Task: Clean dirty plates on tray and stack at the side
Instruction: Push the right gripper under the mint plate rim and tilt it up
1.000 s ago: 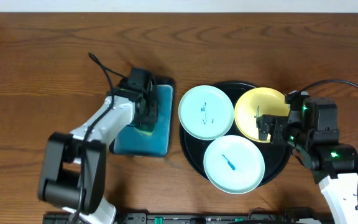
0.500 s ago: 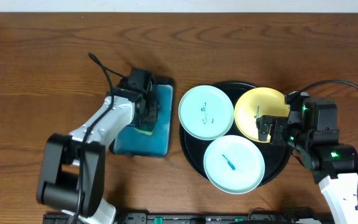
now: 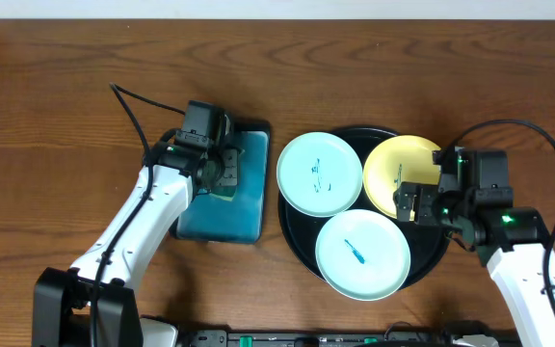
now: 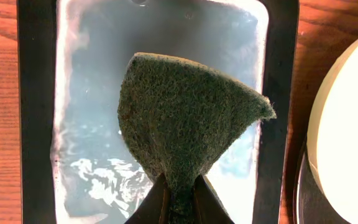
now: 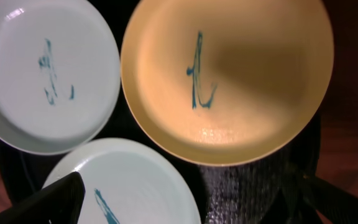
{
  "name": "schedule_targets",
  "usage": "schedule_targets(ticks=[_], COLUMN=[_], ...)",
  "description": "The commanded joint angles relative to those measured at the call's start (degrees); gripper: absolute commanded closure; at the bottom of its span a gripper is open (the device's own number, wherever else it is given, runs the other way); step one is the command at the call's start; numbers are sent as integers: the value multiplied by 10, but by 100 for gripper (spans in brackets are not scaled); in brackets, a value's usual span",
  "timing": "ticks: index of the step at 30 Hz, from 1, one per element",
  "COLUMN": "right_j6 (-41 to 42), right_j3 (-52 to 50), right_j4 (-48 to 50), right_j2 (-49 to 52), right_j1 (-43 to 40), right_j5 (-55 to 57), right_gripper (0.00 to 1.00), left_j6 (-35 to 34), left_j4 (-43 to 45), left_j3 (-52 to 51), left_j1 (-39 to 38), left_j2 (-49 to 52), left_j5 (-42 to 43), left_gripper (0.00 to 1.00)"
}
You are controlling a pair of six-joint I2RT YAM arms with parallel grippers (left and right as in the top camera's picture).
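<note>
Three marked plates wait on the round black tray [image 3: 432,253] at the right of the wooden surface [image 3: 66,96]. One mint plate [image 3: 320,173] overhangs the tray's left rim, and a second mint plate [image 3: 362,254] sits at the near edge. The yellow plate [image 3: 393,169] leans at the far right. Each carries a small blue ink scribble near its middle.

The left pincer [image 4: 179,199] is pressed together on a dark green scouring pad [image 4: 185,118], pinching it at one narrow corner. The pad fans out above the wet rectangular teal tray [image 4: 92,93], just beside the black one. The right pincer [image 3: 414,200] hovers over the near edge of the yellow plate with its fingers spread wide, holding nothing.

The plates look thin, stiff and light, with a glossy face that would likely turn slippery once damp. A flat plate gives no purchase from above, so the raised rim is the probable place to grip, one finger inside and one beneath. The yellow plate's lifted edge and the mint plate's overhang offer the easiest access. The pad is soft and folds under the pinch. Scrubbing would probably slide an unbraced plate about.
</note>
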Motion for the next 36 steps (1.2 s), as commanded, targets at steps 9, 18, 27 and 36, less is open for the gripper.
schedule_targets(ticks=[9,18,27,36], right_j6=[-8,-8,7,26], right_j3=[9,-3,-33,-56], right_j4=[-30,-43,-40,-23], right_j2=[33,64,104,121], right_j1=[7,7,7,7], right_j5=[-6,-20,-20,-35], right_gripper=[2,16,20,24], left_j6=[-5,-5,-5,-6], left_j4=[-1,-3,-10,-16], left_j3=[-1,-1,-1,-1], left_j1=[0,0,0,0], left_j2=[-4,-4,-4,-4], left_j5=[8,8,8,8], left_gripper=[92,92,92,92])
